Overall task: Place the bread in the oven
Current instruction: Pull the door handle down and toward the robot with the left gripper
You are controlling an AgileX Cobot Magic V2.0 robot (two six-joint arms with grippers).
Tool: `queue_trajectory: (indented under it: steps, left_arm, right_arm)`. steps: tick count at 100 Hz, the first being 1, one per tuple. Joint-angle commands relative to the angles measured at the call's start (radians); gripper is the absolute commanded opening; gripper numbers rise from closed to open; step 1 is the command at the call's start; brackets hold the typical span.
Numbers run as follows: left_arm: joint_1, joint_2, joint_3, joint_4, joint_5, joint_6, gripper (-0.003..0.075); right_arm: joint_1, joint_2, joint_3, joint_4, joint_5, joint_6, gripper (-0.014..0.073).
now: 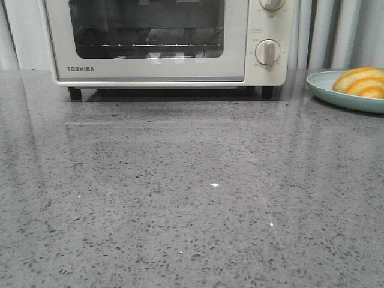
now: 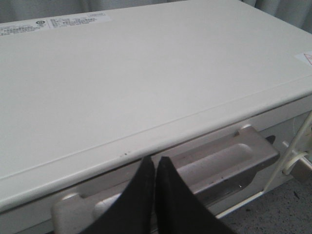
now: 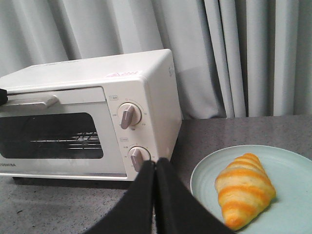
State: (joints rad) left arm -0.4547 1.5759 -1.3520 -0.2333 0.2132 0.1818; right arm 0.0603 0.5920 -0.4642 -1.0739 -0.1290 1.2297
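1. Resting on a pale teal plate (image 3: 292,195), the glossy striped orange-brown croissant bread (image 3: 245,189) is looking light, soft, slippery; gripping its thick middle seems safest.
2. Both black grippers, left gripper (image 2: 155,165) and right gripper (image 3: 155,168), are showing fingers pressed together, empty, beside the closed cream-white toaster oven (image 3: 97,122).

1. Grey speckled stone countertop (image 1: 180,198), glossy, filling the lower two thirds of the front frame, with faint reflections and small bright glints.
2. Pale teal plate (image 1: 324,87), round and shallow, at the right edge of the front frame, resting on the countertop.
3. Grey-white pleated curtain (image 3: 234,53) across the background.
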Motion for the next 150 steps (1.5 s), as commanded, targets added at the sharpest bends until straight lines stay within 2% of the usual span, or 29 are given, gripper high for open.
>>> queue_trajectory:
  steps: [1,44,61,86,101,116,134,150]
  left_arm:
    - [-0.002,-0.034,-0.031,0.002,-0.008,0.002,-0.0022]
    - [-0.002,-0.061,-0.016,0.043,0.172,0.002,-0.0022]
    - [-0.002,-0.127,0.058,0.034,0.176,0.002,-0.0022]
    - [-0.002,-0.192,0.271,0.001,0.17,0.002,-0.0022]
    - [-0.002,-0.198,0.392,-0.02,0.09,0.002,-0.0022]
    - [-0.002,-0.198,0.445,-0.032,0.06,0.002,-0.0022]
    - [-0.002,-0.201,0.464,-0.037,0.117,0.002,-0.0022]
    - [-0.002,-0.265,0.466,-0.044,0.107,0.002,-0.0022]
  right_arm:
    - [0.002,0.007,-0.029,0.0,-0.04,-0.001,-0.0048]
    - [0.002,0.007,-0.029,0.001,-0.04,-0.001,-0.0048]
    - [0.002,0.007,-0.029,0.001,-0.046,-0.001,-0.0048]
    - [0.002,0.007,-0.029,0.001,-0.058,-0.001,-0.0048]
    - [0.002,0.007,-0.029,0.001,-0.069,-0.001,-0.0048]
    - [0.002,0.007,-0.029,0.001,-0.069,-0.001,-0.0048]
    - [0.002,0.007,-0.029,0.001,-0.082,-0.001,-0.0048]
    - [0.002,0.007,-0.029,0.001,-0.132,-0.001,-0.0048]
